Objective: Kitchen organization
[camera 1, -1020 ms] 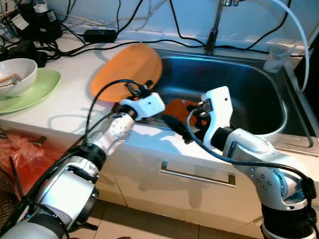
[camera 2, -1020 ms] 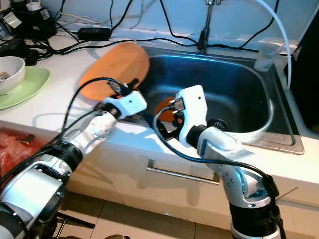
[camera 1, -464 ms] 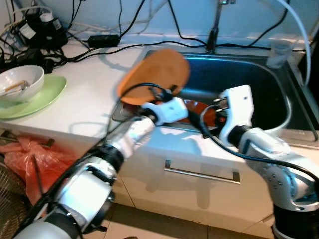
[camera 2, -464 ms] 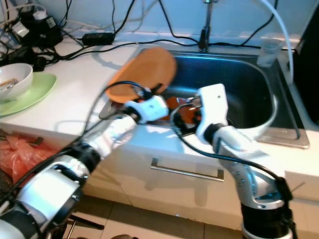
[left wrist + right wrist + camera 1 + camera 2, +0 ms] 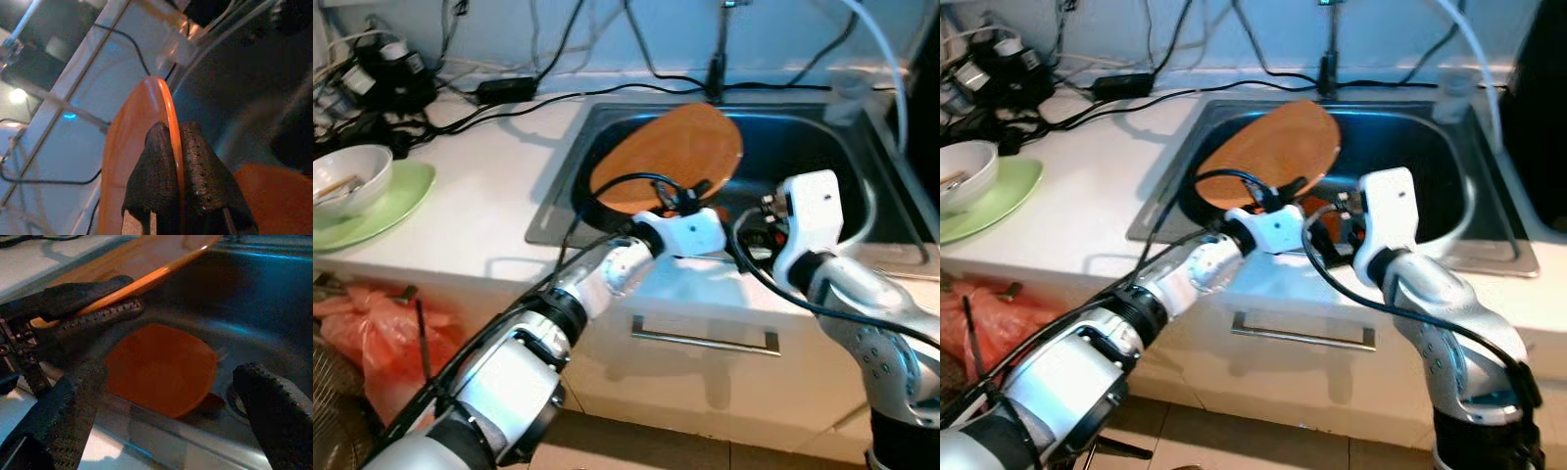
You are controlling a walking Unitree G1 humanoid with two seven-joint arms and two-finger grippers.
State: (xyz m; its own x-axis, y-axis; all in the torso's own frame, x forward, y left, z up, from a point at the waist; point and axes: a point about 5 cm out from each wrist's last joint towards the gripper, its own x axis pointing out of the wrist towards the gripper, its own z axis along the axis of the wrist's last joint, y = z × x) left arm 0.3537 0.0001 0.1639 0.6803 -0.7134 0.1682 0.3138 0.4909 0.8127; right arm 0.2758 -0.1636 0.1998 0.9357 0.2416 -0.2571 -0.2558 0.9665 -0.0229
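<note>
Two claws work at the sink's (image 5: 558, 201) near rim. Left claw (image 5: 177, 161) is clenched on the edge of a large orange plate (image 5: 671, 157), holding it tilted over the basin. Right claw (image 5: 161, 431) hangs released, fingers spread, above a smaller orange dish (image 5: 161, 367) on the sink floor. Farther left on the worktop (image 5: 460, 196), a white bowl (image 5: 347, 178) sits on a green plate (image 5: 386, 201). Judged progress: early; plate not yet set down, other dishes untouched. Plate looks smooth, thin-rimmed, glossy.

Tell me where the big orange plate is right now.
The orange plate is held tilted over the sink, its rim pinched by the left gripper, above an orange bowl on the sink bottom.
</note>
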